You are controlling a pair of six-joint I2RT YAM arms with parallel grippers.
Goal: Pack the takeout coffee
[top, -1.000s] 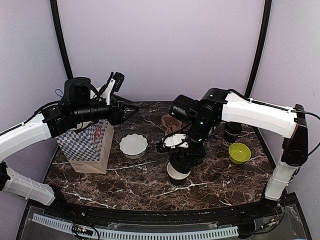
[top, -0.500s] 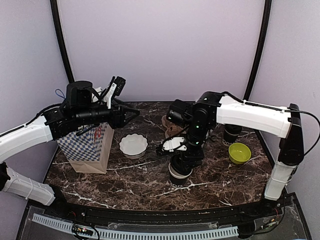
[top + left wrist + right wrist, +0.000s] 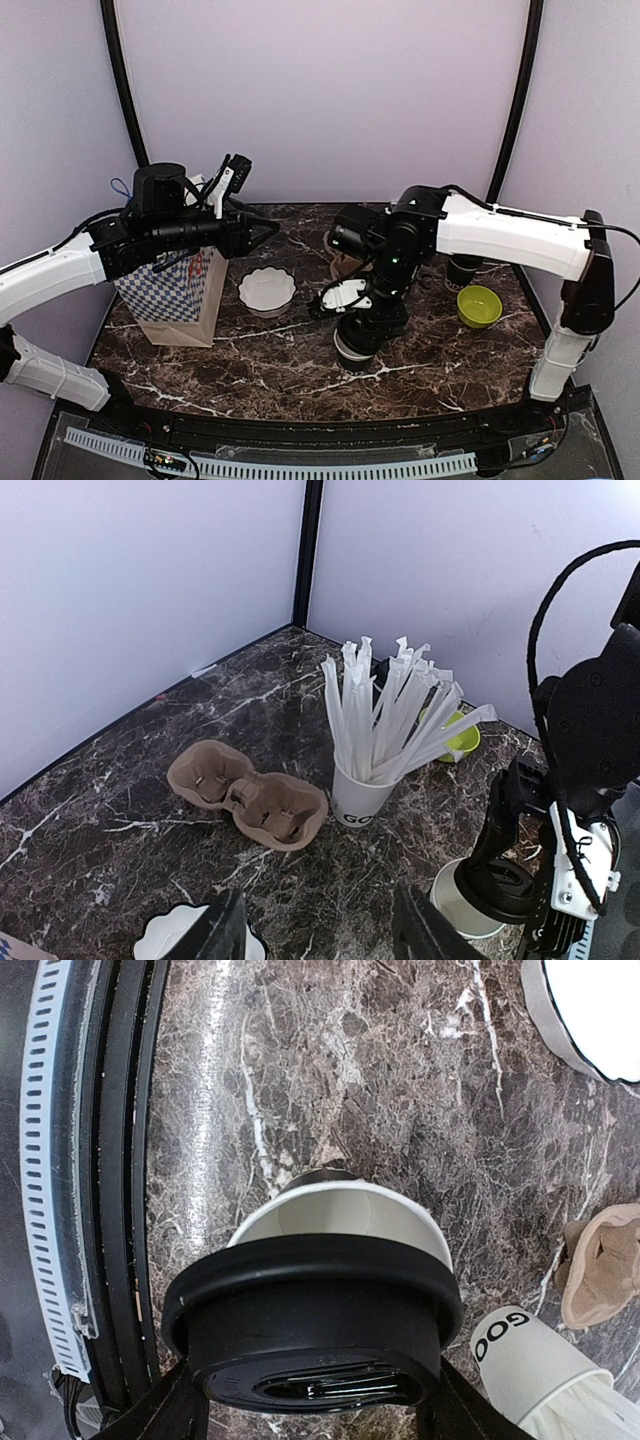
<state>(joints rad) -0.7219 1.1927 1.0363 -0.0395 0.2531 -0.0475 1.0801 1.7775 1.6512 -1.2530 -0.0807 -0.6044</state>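
Right gripper (image 3: 313,1390), near centre, pinches a round black plastic lid (image 3: 310,1300) over the rim of an open black paper cup (image 3: 340,1218), white inside, standing on the dark marble table (image 3: 450,350). Left gripper (image 3: 320,925) hangs spread and empty beside the top of a blue-checked paper bag (image 3: 175,295) at left. Between the arms: a white fluted bowl (image 3: 267,290), a brown pulp cup carrier (image 3: 250,800) and a white paper cup of straws (image 3: 362,795). A second lidded black cup (image 3: 464,270) stands far right behind a lime-green bowl (image 3: 479,305), partly hidden by the right arm.

Marble table (image 3: 250,365), items on top.
Left: bag (image 3: 180,300). Centre: white bowl (image 3: 267,290), open cup (image 3: 352,350). Upper centre: carrier (image 3: 248,795), straw cup (image 3: 360,798). Right: green bowl (image 3: 479,305), black cup (image 3: 462,270).
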